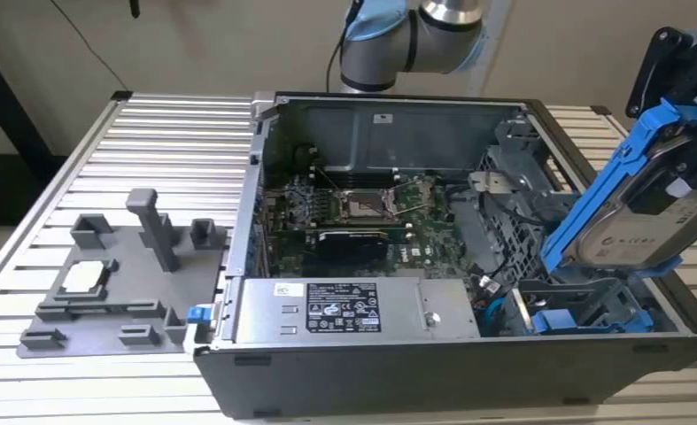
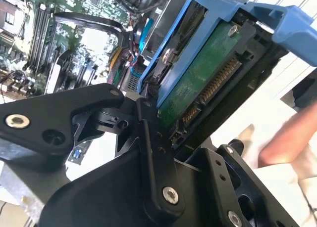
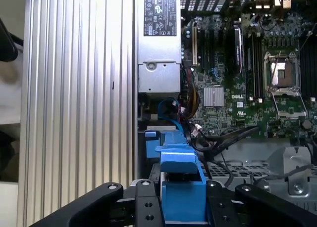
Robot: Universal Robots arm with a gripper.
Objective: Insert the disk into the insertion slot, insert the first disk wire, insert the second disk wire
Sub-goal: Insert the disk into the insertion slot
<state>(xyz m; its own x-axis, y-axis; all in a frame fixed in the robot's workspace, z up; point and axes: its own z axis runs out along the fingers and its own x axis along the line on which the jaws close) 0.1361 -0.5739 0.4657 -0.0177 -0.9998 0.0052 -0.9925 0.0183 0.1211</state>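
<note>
My gripper [image 1: 685,177] is shut on the disk [image 1: 638,226], a silver-grey drive in a bright blue frame [image 1: 602,177]. It hangs tilted above the insertion slot [image 1: 584,297] in the dark drive cage at the case's corner on the exterior view's right, and sits outside the cage. In the second wrist view the disk's green board [image 2: 203,83] and connector face the camera, clamped between the black fingers [image 2: 148,133]. The first wrist view has the blue frame [image 3: 181,187] between the finger links. Loose black and blue cables [image 3: 218,138] lie beside the cage; I cannot tell which is a disk wire.
The open computer case [image 1: 266,266] holds a silver power supply [image 1: 336,310] and the motherboard [image 1: 360,208]. Another blue-framed piece [image 1: 561,320] sits low in the cage. A grey fixture [image 1: 124,283] lies on the slatted table. A pale blurred hand-like shape [image 2: 290,135] is near the disk.
</note>
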